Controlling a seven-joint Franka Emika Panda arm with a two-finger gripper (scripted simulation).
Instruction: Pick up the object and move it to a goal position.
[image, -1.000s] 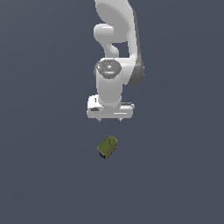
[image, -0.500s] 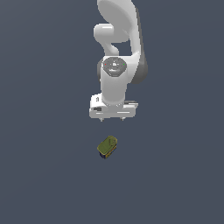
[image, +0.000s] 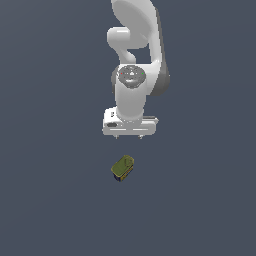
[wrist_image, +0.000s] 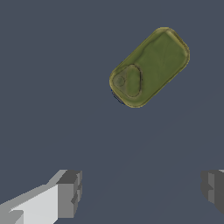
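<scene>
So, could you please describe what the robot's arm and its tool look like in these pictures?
The arm is glossy white with rounded, bulbous links, darker grey shading along one side, and a grey circular joint cap. The tool has a wide, white, boxy body. In the wrist view its fingers are white with blocky grey pads. No cables show, but there are small markings on the joint cap and the tool's body.

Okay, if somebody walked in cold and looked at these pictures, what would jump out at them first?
First, the big white arm hanging down the middle of the exterior view, against a bare dark grey ground. Next, the small olive-green can lying alone just below the gripper, not touching it. In the wrist view the grey fingertips stand wide apart, holding nothing.
</scene>
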